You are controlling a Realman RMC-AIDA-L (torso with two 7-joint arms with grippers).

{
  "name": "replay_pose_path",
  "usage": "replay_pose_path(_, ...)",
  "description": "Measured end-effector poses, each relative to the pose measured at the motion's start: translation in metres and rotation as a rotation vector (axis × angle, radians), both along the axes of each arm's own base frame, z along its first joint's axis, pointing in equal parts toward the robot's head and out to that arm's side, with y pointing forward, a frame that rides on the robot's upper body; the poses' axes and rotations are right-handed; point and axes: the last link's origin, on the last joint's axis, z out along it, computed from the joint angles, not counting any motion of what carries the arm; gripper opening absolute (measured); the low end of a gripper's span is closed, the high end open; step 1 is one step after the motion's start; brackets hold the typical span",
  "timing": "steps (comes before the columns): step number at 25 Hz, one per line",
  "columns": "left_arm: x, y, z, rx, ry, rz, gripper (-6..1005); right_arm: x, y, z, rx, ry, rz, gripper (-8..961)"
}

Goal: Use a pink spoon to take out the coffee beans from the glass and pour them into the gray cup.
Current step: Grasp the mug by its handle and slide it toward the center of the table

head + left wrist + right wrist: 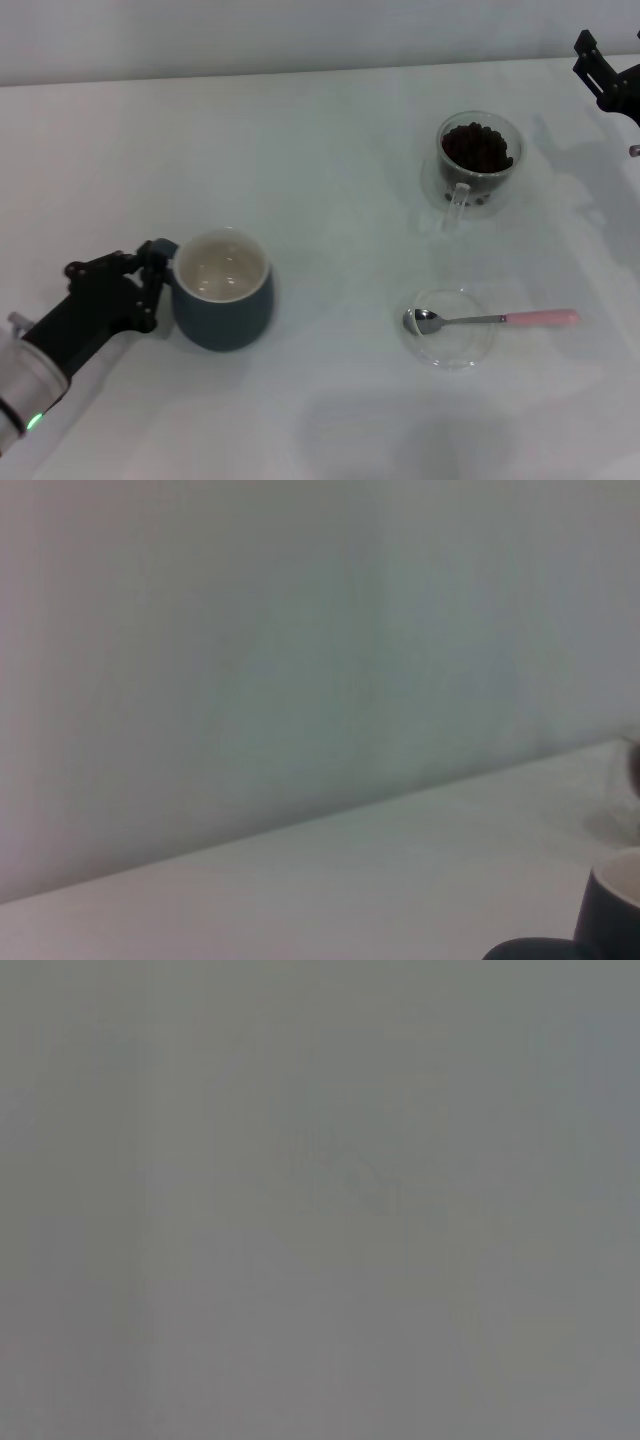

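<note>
The left gripper (160, 270) is closed on the handle of the gray cup (223, 290) at near left, its arm reaching in low from the near-left corner. The right gripper (605, 75) hovers at the far right edge; I cannot tell its state. The pink spoon (490, 320) rests on a clear saucer (450, 330) at near right, with the glass (478, 165) of coffee beans (477, 147) beyond.
</note>
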Motion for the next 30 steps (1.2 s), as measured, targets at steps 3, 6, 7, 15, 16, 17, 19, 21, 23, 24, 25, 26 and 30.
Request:
replay_pose_path(3, 0.006, 0.006, -0.006, -0.033, 0.027, -0.021, 100, 0.0, 0.0, 0.0, 0.0, 0.0, 0.0, 840)
replay_pose_path(6, 0.011, 0.009, -0.009, -0.047, 0.034, -0.042, 99, -0.001, 0.001, 0.0, -0.001, 0.002, 0.002, 840)
replay_pose_path(7, 0.014, 0.01, -0.01, -0.05, 0.033, -0.05, 99, -0.001, 0.001, 0.0, -0.001, 0.002, 0.004, 840)
replay_pose_path(15, 0.016, 0.017, -0.015, -0.066, 0.062, -0.038, 97, -0.005, 0.005, -0.001, -0.002, 0.004, 0.014, 840)
replay_pose_path(16, 0.017, 0.018, -0.016, -0.068, 0.063, -0.036, 97, -0.005, 0.005, -0.001, -0.002, 0.004, 0.015, 840)
replay_pose_path(17, 0.017, 0.018, -0.016, -0.069, 0.064, -0.035, 97, -0.005, 0.005, -0.001, -0.002, 0.004, 0.015, 840)
replay_pose_path(19, 0.018, 0.018, -0.017, -0.071, 0.063, -0.035, 96, -0.006, 0.005, -0.001, -0.001, 0.004, 0.016, 840)
replay_pose_path(21, 0.018, 0.016, -0.018, -0.073, 0.058, -0.033, 96, -0.006, 0.006, 0.0, 0.0, 0.002, 0.017, 840)
replay_pose_path(23, 0.018, 0.015, -0.019, -0.073, 0.054, -0.033, 95, -0.006, 0.006, 0.0, 0.001, 0.001, 0.018, 840)
replay_pose_path(24, 0.018, 0.015, -0.019, -0.074, 0.052, -0.032, 95, -0.006, 0.006, 0.0, 0.001, 0.001, 0.018, 840)
replay_pose_path(25, 0.018, 0.015, -0.019, -0.074, 0.051, -0.031, 95, -0.006, 0.006, 0.0, 0.001, 0.001, 0.018, 840)
replay_pose_path(26, 0.018, 0.014, -0.019, -0.074, 0.05, -0.03, 95, -0.006, 0.006, 0.0, 0.001, 0.001, 0.019, 840)
replay_pose_path(30, 0.019, 0.009, -0.02, -0.069, 0.022, -0.022, 107, -0.006, 0.006, 0.001, 0.002, 0.0, 0.019, 840)
